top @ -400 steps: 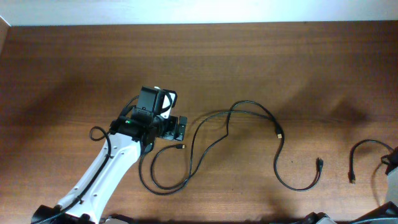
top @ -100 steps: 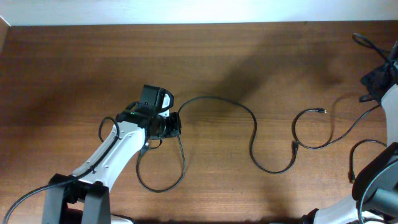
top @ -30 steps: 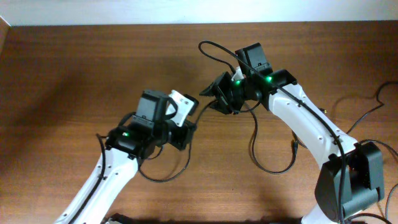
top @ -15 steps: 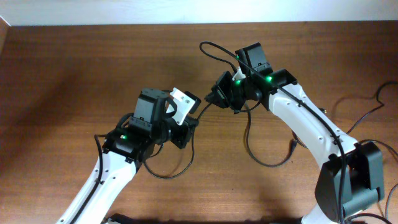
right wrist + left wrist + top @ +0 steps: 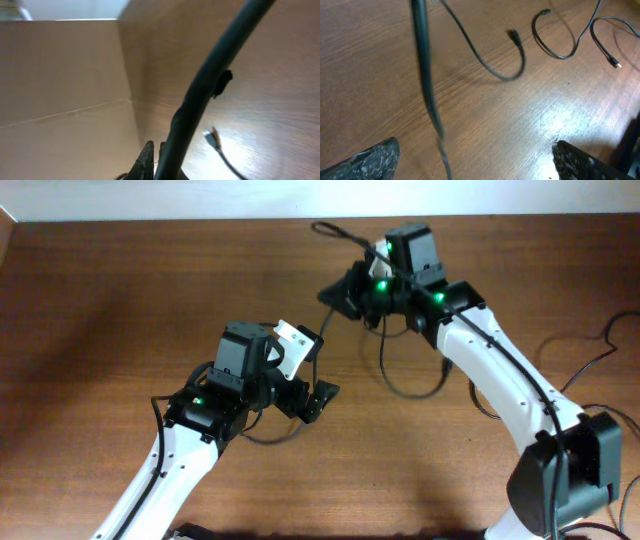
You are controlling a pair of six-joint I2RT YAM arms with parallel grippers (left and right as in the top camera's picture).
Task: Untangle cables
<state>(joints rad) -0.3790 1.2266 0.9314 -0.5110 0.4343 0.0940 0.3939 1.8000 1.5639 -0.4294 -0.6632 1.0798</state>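
Observation:
My right gripper (image 5: 338, 296) is shut on a thin black cable (image 5: 384, 370) and holds it up near the table's far side. From there the cable hangs down and curls on the wood. In the right wrist view the shut fingertips (image 5: 154, 159) sit beside the blurred black cable (image 5: 200, 95), with a metal-tipped plug (image 5: 213, 138) on the table below. My left gripper (image 5: 316, 372) stands wide open at mid-table. In the left wrist view a raised cable (image 5: 426, 85) passes between its fingers without touching them. Beyond it lie a curved cable (image 5: 490, 69) and a loop (image 5: 555, 47).
Another black cable (image 5: 606, 338) trails off the right edge of the table. A cable with a metal tip (image 5: 615, 63) lies far right in the left wrist view. The arms' own thicker wires loop by each wrist. A pale wall borders the far side.
My left gripper is still open. The right gripper closed on the cable and carried it up toward the far edge, pulling the loop along.

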